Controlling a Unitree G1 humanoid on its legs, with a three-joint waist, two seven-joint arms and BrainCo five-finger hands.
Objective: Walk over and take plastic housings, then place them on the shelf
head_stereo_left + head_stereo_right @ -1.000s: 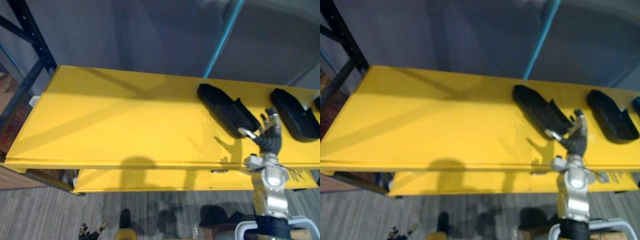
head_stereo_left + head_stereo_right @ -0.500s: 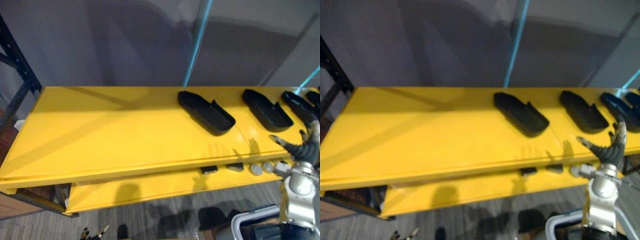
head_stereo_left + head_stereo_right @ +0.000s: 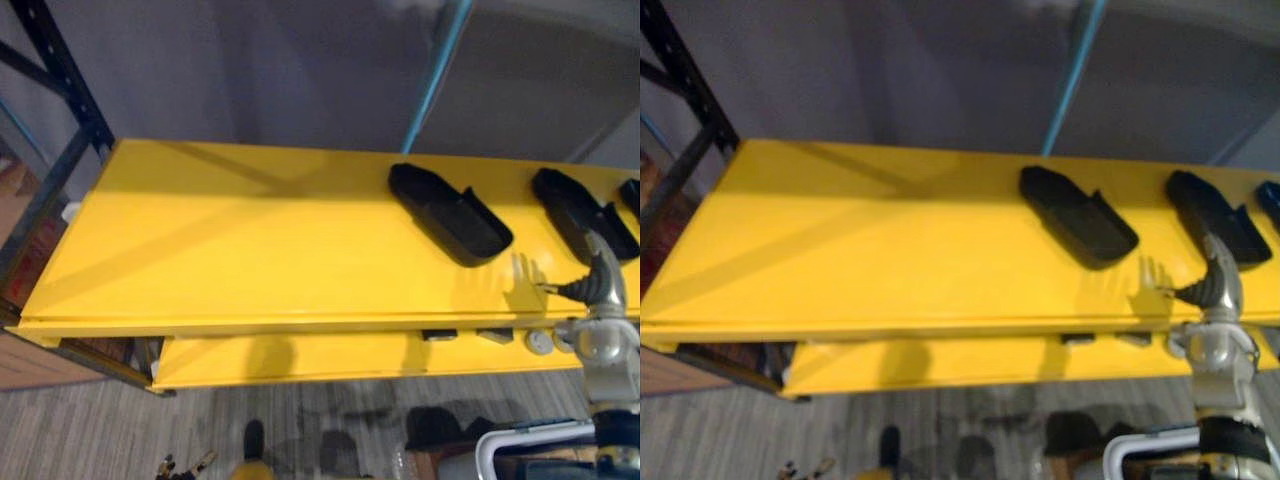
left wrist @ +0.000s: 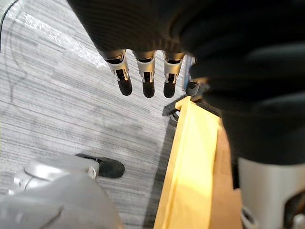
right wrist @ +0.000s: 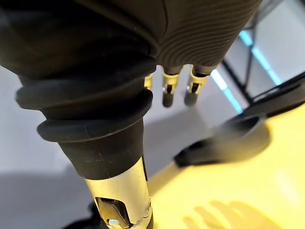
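Observation:
Three black plastic housings lie on the yellow top shelf (image 3: 220, 240): one right of the middle (image 3: 450, 212), a second further right (image 3: 583, 212), and a third cut off at the right edge (image 3: 632, 196). My right hand (image 3: 595, 280) is raised over the shelf's front edge, between the first two housings and touching neither, its fingers straight and open with nothing in them. In the right wrist view its fingers (image 5: 174, 88) point past a housing (image 5: 228, 138). My left hand (image 4: 145, 78) hangs low over the floor, open and holding nothing.
A lower yellow shelf (image 3: 300, 358) juts out under the top one, with small round parts (image 3: 540, 342) on it at the right. A black rack upright (image 3: 60, 80) stands at the left and a teal post (image 3: 440, 75) behind. The shelf unit's yellow edge is beside my left hand.
The camera has swung about. My right hand, which was at the near end of the leftmost housing a second ago, has drawn back to the right and towards the shelf's front edge.

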